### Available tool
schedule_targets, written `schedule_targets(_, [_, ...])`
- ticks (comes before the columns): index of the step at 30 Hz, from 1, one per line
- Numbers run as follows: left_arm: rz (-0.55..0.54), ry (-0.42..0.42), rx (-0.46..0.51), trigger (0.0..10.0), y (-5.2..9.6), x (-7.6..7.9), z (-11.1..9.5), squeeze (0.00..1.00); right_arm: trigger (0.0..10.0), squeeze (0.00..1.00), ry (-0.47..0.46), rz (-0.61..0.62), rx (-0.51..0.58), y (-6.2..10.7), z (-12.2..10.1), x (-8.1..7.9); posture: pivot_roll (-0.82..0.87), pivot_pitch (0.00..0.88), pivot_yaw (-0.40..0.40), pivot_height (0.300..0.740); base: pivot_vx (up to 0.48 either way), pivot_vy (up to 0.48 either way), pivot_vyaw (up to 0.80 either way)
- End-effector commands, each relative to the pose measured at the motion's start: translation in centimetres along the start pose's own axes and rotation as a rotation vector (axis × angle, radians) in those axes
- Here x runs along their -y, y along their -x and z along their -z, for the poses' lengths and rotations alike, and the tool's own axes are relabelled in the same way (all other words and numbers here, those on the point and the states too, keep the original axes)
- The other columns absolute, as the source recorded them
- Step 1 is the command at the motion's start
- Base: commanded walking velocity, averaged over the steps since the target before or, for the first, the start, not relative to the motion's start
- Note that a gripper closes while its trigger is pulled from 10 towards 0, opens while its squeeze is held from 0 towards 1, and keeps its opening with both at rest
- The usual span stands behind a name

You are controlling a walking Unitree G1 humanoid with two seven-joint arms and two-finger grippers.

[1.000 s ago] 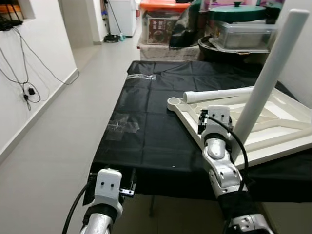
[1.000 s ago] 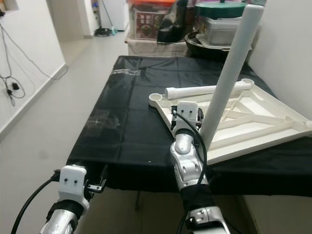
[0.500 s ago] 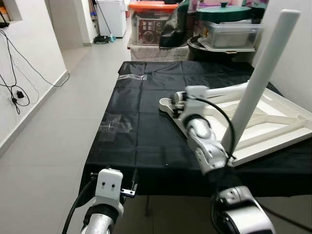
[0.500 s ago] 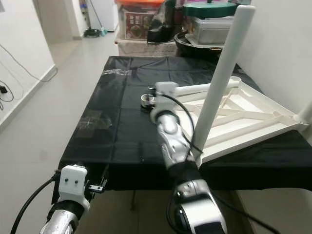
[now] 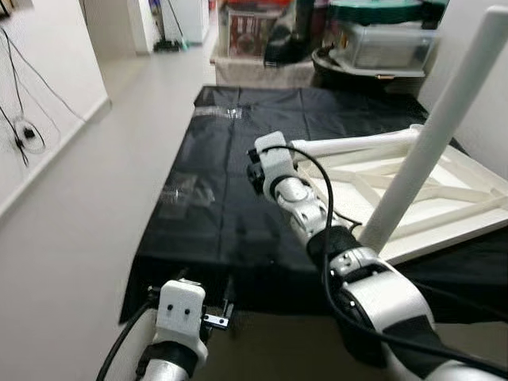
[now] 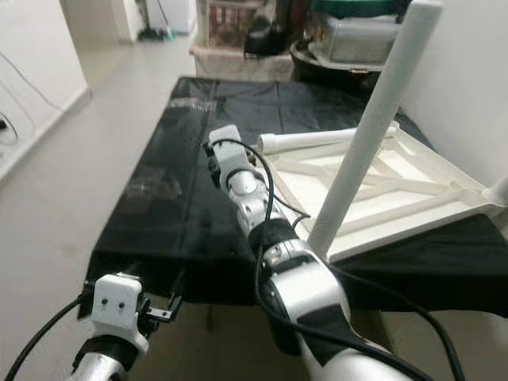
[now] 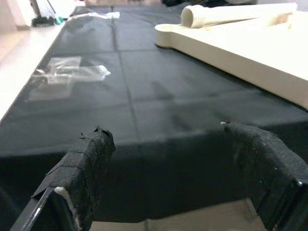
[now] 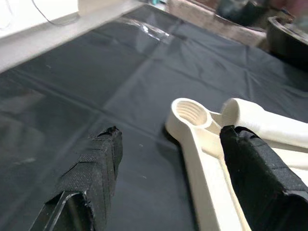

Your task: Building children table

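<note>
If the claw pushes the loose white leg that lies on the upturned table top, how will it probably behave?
The loose leg is a smooth round tube lying flat on the upturned table top, so it will probably roll. It looks like hollow plastic, likely light and stiff. The open right claw may slip on it.

The right arm reaches far forward and across to the left, low over the desk (image 5: 206, 222), with its black cable looping along it. Its right pincer (image 8: 168, 178) has its two black fingers spread wide apart and holds nothing. The left arm stays low by the near edge, and the left pincer (image 7: 178, 168) is spread wide too.
</note>
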State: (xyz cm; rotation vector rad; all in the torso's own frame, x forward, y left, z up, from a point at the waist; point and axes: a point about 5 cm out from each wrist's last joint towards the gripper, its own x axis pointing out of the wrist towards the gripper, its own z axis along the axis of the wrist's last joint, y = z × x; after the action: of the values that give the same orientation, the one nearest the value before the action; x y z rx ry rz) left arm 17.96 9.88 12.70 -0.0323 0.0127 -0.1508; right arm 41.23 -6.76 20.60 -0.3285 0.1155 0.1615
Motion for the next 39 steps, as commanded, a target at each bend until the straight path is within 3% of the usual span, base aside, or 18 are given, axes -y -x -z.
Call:
schedule_targets(1, [0.021, 0.066, 0.002, 10.0, 0.7, 1.9, -0.8, 0.0, 10.0, 0.0, 0.025, 0.044, -0.06, -0.1, 0.7, 1.1, 0.09, 0.166, -0.091, 0.74, 0.0, 0.0, 0.0])
schedule_targets(11, [0.028, 0.108, -0.015, 10.0, 1.8, 3.1, -1.8, 0.0, 10.0, 0.0, 0.052, 0.078, -0.16, -0.1, 2.2, 2.9, 0.07, 0.234, -0.096, 0.74, 0.0, 0.0, 0.0])
schedule_targets(20, [0.031, 0.124, -0.03, 10.0, 2.5, 3.7, -2.2, 0.0, 10.0, 0.0, 0.009, 0.092, -0.233, 0.1, 3.5, 4.3, 0.06, 0.268, -0.098, 0.74, 0.0, 0.0, 0.0])
schedule_targets(32, [0.02, 0.126, -0.054, 10.0, 2.7, 3.7, -2.3, 0.0, 10.0, 0.0, -0.026, -0.032, -0.309, 0.3, 4.0, 3.8, 0.06, 0.27, -0.1, 0.74, 0.0, 0.0, 0.0])
schedule_targets(39, [0.019, 0.128, -0.058, 10.0, 2.6, 3.7, -2.2, 0.0, 10.0, 0.0, 0.01, -0.107, -0.312, 0.2, 3.1, 3.5, 0.05, 0.267, -0.098, 0.74, 0.0, 0.0, 0.0])
